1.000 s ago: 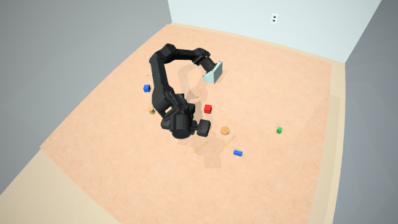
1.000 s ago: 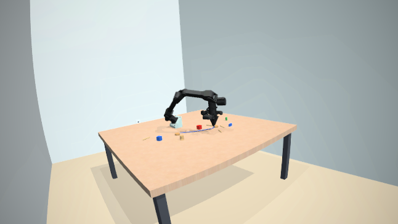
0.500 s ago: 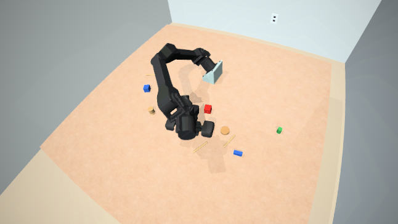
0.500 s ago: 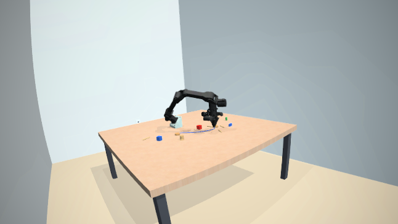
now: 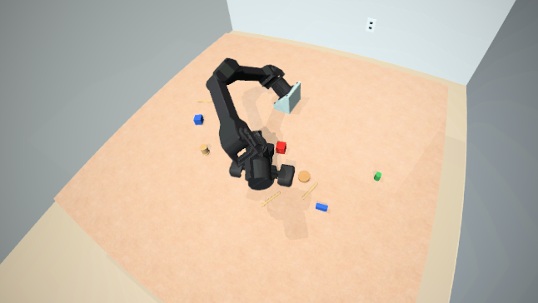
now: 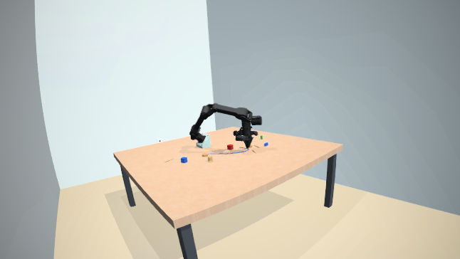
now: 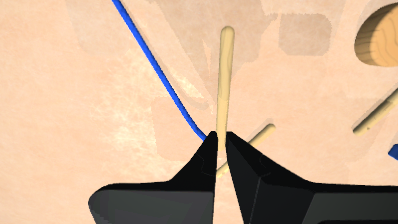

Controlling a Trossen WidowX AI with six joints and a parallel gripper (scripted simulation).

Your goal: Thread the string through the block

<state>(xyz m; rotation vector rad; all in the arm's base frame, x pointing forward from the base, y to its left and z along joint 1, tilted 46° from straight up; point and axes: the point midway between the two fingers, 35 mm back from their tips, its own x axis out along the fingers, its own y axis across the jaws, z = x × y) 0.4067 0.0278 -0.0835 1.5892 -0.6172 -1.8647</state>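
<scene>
Blue string (image 6: pixel 231 153) (image 7: pixel 160 75) reaches your black gripper (image 6: pixel 248 146) (image 7: pixel 220 136), which pinches 1 pale wooden stick (image 7: pixel 225 75); the top view hides both.

sticks (image 5: pixel 271 199) (image 6: pixel 169 160) (image 7: pixel 225 75) 4 | cubes (image 5: pixel 281 147) (image 6: pixel 184 160) 2 | discs (image 5: pixel 304 176) (image 6: pixel 205 155) (image 7: pixel 382 40) 2 | string (image 6: pixel 231 153) (image 7: pixel 159 72) 1 | other small pieces (image 5: pixel 321 206) (image 6: pixel 265 144) (image 7: pixel 394 151) 3

— What's in the jaws?
— A thin wooden stick (image 7: pixel 225 75), pinched between the two black tips, its rounded end pointing to the top of the view.
— And the blue string (image 7: pixel 162 75)?
— It slants down from the upper left and meets the left tip.
— Anything beside that?
— A second stick (image 7: pixel 261 135) lies on the table (image 7: pixel 65 125), partly hidden by the right tip. Over at the right edge there's a round wooden piece (image 7: pixel 382 37), another stick (image 7: pixel 377 111) below it, then a bit of something blue (image 7: pixel 394 151).
</scene>
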